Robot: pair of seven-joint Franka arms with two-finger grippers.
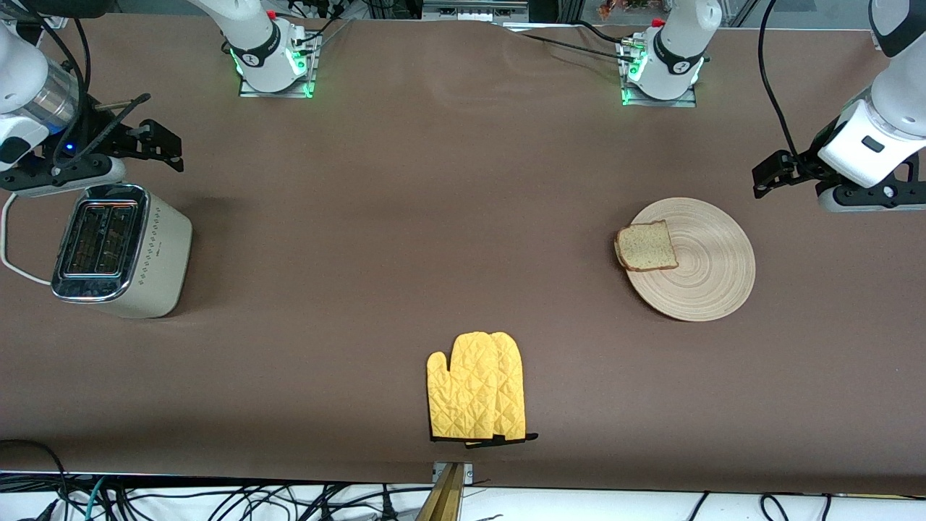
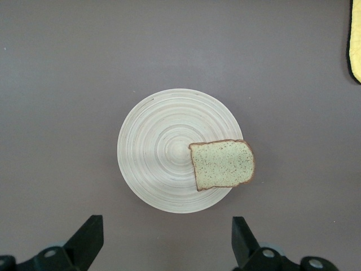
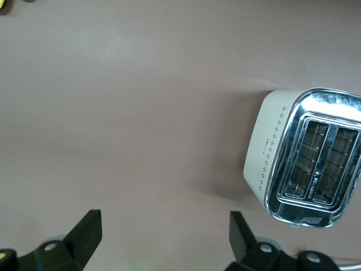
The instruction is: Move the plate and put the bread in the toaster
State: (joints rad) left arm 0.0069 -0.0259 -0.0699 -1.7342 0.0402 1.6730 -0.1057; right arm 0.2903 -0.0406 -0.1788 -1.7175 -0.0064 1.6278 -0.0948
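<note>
The bread [image 1: 646, 246] lies on the plate [image 1: 705, 278], at the plate's edge toward the right arm's end of the table, with its outer end over the rim. The plate sits on the table [image 1: 405, 217] just beside and below the left gripper [image 1: 778, 174], which hangs in the air with its fingers spread wide and empty. The toaster [image 1: 119, 250] stands well apart at the right arm's end, under the right gripper [image 1: 155, 141], also wide open and holding nothing; this arm seems to wait.

I judge that nothing is done yet and the first step is to take the plate. To do it well, the left gripper should come down on the bare rim closest to it, away from the bread, and keep the plate level so the slice does not slide off.

The left wrist view shows the bread's overhang more clearly and a corner of the yellow mitt [image 2: 355, 51]. The right wrist view looks into both toaster slots, which appear empty. Only the front view shows how far plate and toaster are apart.
</note>
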